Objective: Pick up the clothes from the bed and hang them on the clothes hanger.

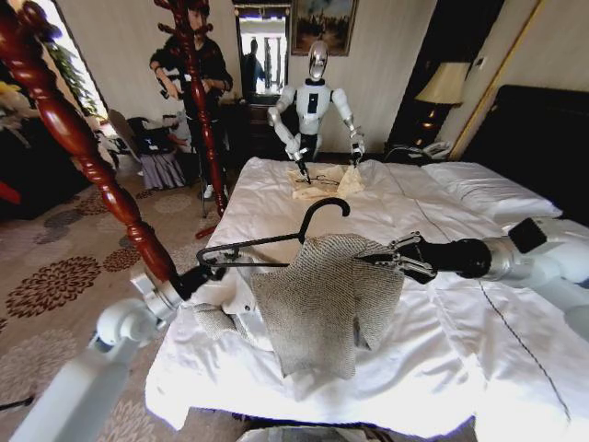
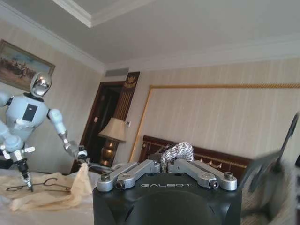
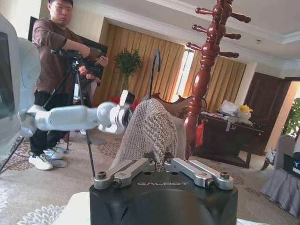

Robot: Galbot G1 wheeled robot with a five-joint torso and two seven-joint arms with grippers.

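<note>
Both arms raised level, cardigan [image 1: 327,299] on hanger [image 1: 276,239].

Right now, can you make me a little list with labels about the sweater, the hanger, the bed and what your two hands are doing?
sweater: grey-beige cardigan draped over one side of the hanger, held up above the bed
hanger: black clothes hanger, hook pointing up
bed: white duvet, under the cardigan
left gripper: at the hanger's bare end
right gripper: shut on the cardigan's shoulder

White arms, black GALBOT-marked wrists
</note>
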